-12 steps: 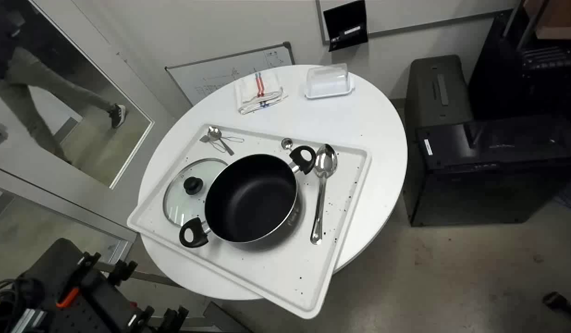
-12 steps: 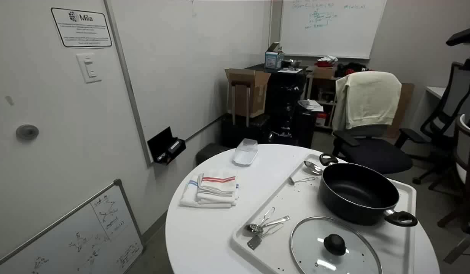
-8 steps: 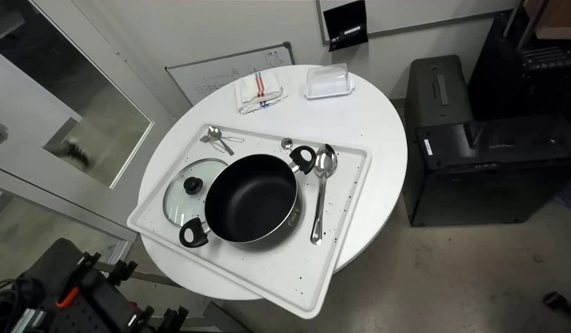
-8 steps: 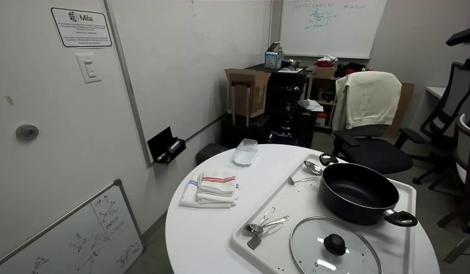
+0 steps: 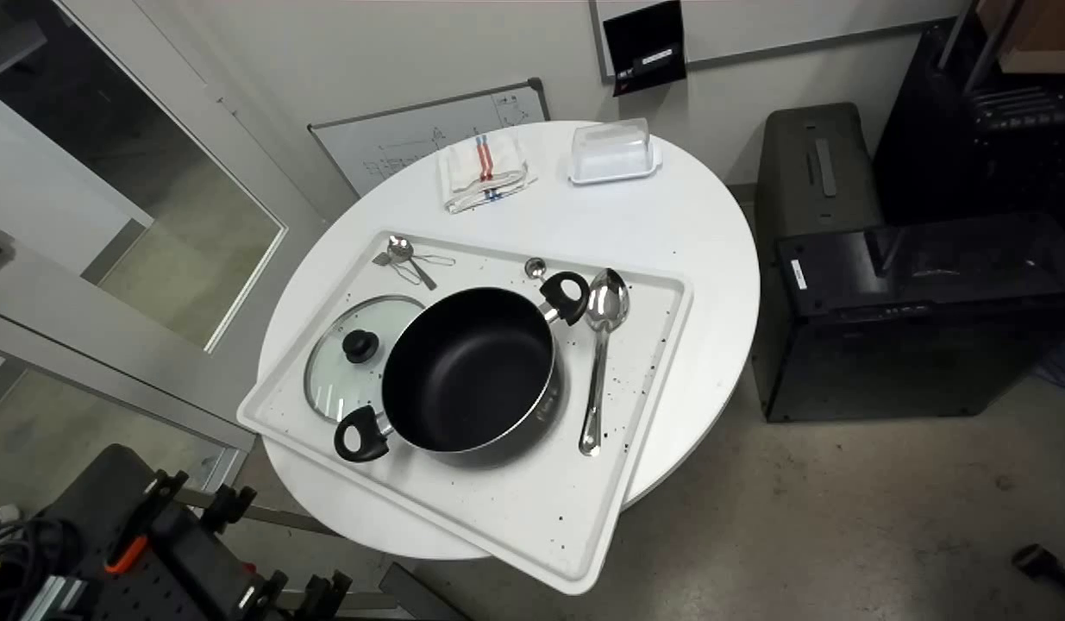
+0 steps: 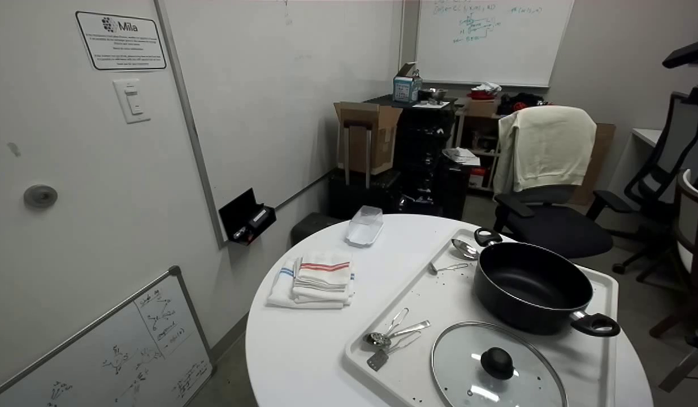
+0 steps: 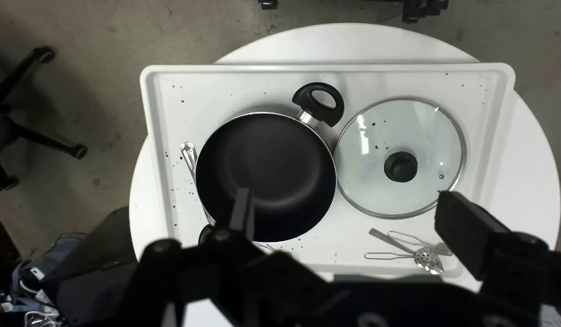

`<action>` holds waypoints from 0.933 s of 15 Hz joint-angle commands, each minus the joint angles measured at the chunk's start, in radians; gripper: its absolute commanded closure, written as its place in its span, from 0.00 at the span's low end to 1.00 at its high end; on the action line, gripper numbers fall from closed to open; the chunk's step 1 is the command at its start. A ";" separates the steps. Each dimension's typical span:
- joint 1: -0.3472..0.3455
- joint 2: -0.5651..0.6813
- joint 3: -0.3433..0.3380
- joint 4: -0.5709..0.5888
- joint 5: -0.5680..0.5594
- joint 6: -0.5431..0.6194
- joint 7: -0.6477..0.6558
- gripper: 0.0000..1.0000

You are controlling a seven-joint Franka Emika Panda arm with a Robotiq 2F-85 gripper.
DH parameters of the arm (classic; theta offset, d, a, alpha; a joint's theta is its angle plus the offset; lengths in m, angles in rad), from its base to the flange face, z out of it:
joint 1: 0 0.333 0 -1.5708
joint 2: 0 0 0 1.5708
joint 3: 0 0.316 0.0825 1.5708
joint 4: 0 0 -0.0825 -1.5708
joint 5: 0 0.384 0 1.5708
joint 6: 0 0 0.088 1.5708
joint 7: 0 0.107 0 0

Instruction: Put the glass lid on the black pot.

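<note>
The glass lid [image 5: 335, 371] lies flat, black knob [image 7: 400, 167] up, on the white tray [image 5: 523, 526]. It also shows in another exterior view [image 6: 529, 390], cut off by the picture's bottom edge. The black pot [image 5: 472, 371] stands upright and uncovered beside the lid; it also shows in an exterior view [image 6: 535, 280] and the wrist view [image 7: 271, 168]. Their rims lie very close; I cannot tell whether they touch. My gripper [image 7: 348, 209] is wide open and empty above the tray. Its left finger overlaps the pot in view, its right finger the lid's lower right edge. Neither exterior view shows the gripper.
A large metal spoon [image 5: 607, 302] lies beside the pot on the tray. Several small utensils [image 7: 428, 260] lie near the tray's edge by the lid. Folded towels [image 5: 487, 177] and a clear-lidded container [image 5: 614, 153] stand on the round white table [image 5: 704, 224].
A person's legs behind the glass door have gone out of view. The lid, the pot and the utensils have not moved.
</note>
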 commanded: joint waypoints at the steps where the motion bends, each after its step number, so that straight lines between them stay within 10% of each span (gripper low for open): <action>1: 0.015 0.025 -0.002 0.002 0.004 0.028 -0.003 0.00; 14: 0.151 0.358 0.065 0.031 0.032 0.261 -0.031 0.00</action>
